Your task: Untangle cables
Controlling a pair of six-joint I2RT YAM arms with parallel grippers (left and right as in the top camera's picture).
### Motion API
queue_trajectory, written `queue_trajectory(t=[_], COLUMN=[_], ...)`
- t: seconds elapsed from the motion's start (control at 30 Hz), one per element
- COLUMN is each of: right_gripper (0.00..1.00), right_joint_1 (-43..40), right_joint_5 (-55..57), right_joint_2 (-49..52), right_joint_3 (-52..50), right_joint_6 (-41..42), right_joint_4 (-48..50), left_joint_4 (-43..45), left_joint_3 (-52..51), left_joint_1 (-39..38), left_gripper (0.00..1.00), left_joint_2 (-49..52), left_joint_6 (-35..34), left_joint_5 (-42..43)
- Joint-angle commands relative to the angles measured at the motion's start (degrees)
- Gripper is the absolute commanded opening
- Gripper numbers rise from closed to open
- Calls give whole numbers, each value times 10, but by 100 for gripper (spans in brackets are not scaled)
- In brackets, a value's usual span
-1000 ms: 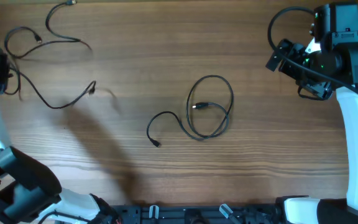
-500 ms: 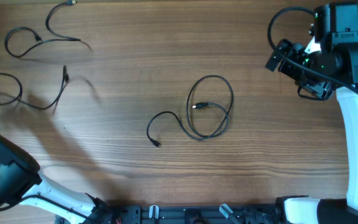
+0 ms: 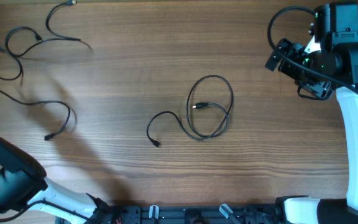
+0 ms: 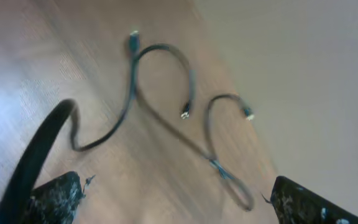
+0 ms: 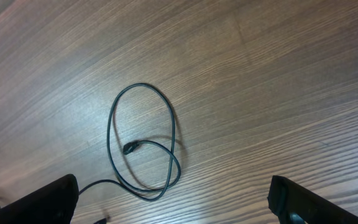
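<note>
**Left gripper** [image 4: 179, 202]. The dark, speckled fingertips [image 4: 56, 196] stand wide apart at the bottom corners of the wrist view and clamp nothing. A blurred black strand runs just beside the lower-left fingertip; whether it touches that finger cannot be told.

In the overhead view, the thin black drawn-out cord [image 3: 67, 107] runs from the far left edge toward the lower left. Its small plug end lies flat on the pale-brown wooden table [image 3: 135, 62].

Half a second earlier this cord hung lifted from the gripper. A second ago it sat close under the thin black looped cord with the gold-tipped plug [image 3: 58, 41] in the upper left corner. Now the two lie apart for most of their length, so this pair reads as largely separated. Near the gripper their strands come close, and contact there cannot be judged.

**Right gripper** [image 5: 173, 202]. The fingers are equally wide and empty, and the gripper is parked at upper right, unchanged.

At frame centre the thin black coiled cord [image 3: 210, 106] forms a double loop with one plug inside. A tail curls toward the lower left. This is probably the remaining work.
</note>
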Motion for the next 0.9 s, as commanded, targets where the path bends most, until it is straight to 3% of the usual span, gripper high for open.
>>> queue_trajectory(t=[0.0,0.1,0.23,0.27,0.33,0.4,0.53,0.6,0.7,0.8,0.87], right_gripper=[100,100,100,100,100,100,100,100,100,100,100], right_joint_1=[0,0,0,0,0,0,0,0,0,0,0], right_joint_5=[-4,-4,-4,-5,-5,-5,-5,-5,-5,-9,-14], right_joint_2=[0,0,0,0,0,0,0,0,0,0,0], right_joint_3=[-3,-3,-3,-3,-3,-3,-3,-3,-3,-3,-3], right_joint_6=[-6,-6,-10,-16,-21,-21,-21,-21,-21,-21,-21], right_joint_4=[-3,-3,-3,-5,-7,-5,-7,-7,-7,-7,-7], left_joint_4=[-62,-131,-192,-224,-258,-286,-339,-359,-375,-356,-336], left_joint_3=[4,4,4,4,4,4,-5,-29,-67,-94,-98], left_joint_1=[14,28,52,52,52,52,49,34,2,-31,-54], left_gripper=[100,100,100,100,100,100,100,100,100,100,100], left_joint_2=[1,1,1,1,1,1,1,1,1,1,1], left_joint_6=[36,36,37,37,38,38,36,36,40,41,77], left_joint_5=[-159,-296,-345,-427,-498,-475,-176,-115,-137,-233,-294])
